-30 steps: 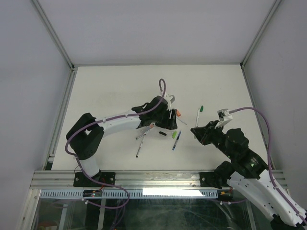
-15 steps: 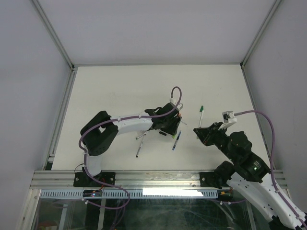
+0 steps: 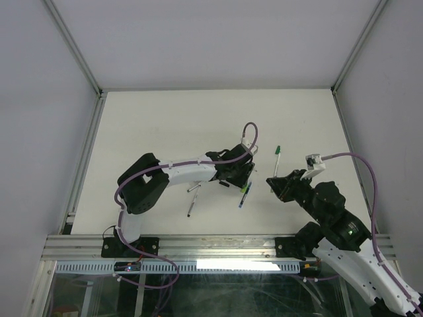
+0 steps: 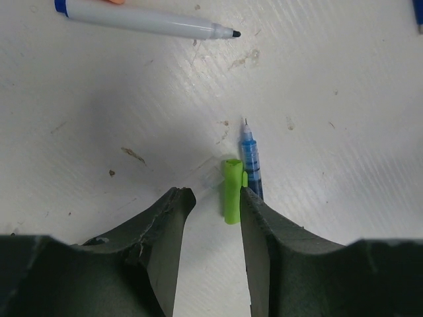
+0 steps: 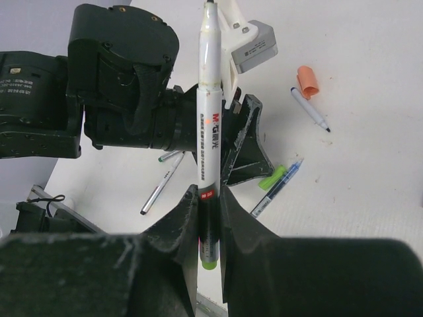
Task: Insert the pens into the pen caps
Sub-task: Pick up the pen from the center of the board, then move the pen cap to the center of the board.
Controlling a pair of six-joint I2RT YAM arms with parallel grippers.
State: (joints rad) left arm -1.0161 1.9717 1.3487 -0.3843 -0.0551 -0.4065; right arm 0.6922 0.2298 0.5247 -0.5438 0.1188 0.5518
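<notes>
The left gripper [image 4: 213, 195] has its fingers apart, low over the white table [image 4: 344, 99], straddling a light green cap [image 4: 232, 191] at the centre of the left wrist view. The cap lies flat and lengthwise between the fingers, against the inner edge of the right-hand one and clear of the left-hand one. A blue pen [image 4: 250, 162] lies along the cap's right side, touching it, with its fine tip pointing toward the top of the frame. Farther up, at the upper left, a white pen with a blue end [image 4: 145, 20] lies almost level, dark tip to the right.

The right gripper [image 5: 208, 198] is clamped on a white-barrelled pen [image 5: 210, 99], which stands straight up the middle of the right wrist view, a light green end showing below the fingers. At the upper right of that view an orange cap [image 5: 307, 81] lies just beside a thin pen with a dark tip [image 5: 310, 111]. In the top view both grippers sit near each other at mid-frame, and a slim pen [image 3: 190, 206] lies apart at the lower left.
</notes>
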